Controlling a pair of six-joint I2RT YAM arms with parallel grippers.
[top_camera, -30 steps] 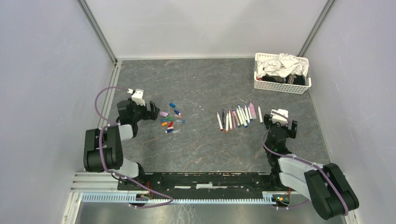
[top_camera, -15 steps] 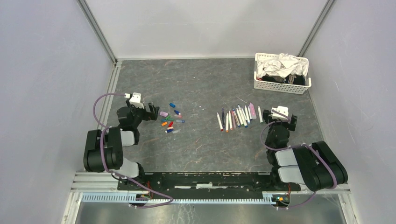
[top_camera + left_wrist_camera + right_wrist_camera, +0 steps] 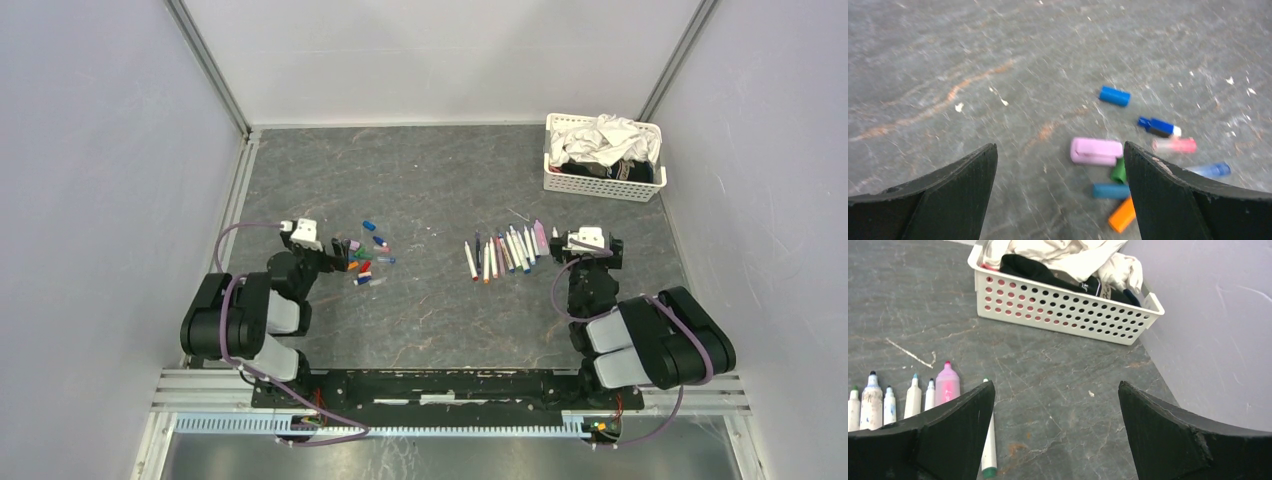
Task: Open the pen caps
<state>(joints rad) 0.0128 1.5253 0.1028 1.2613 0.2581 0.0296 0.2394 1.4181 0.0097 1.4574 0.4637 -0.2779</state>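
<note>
Several pen caps (image 3: 362,256) lie in a loose cluster left of centre. In the left wrist view they include a lilac cap (image 3: 1096,151), a blue cap (image 3: 1114,96), a green cap (image 3: 1119,171) and an orange cap (image 3: 1122,215). My left gripper (image 3: 337,251) is open and empty, low at the cluster's left edge (image 3: 1060,146). The uncapped pens (image 3: 505,250) lie in a row right of centre. My right gripper (image 3: 588,241) is open and empty just right of them (image 3: 1055,385). A wide lilac pen (image 3: 947,386) and a green-ended white pen (image 3: 989,440) lie by its left finger.
A white mesh basket (image 3: 603,183) of cloth stands at the back right by the wall; it also shows in the right wrist view (image 3: 1063,305). Grey walls enclose the dark stone-patterned table (image 3: 430,190) on three sides.
Both arms have moved. My left gripper has moved only slightly, still at the cap cluster's left edge. My right gripper has shifted slightly left toward the pens. Caps and pens have not moved.
</note>
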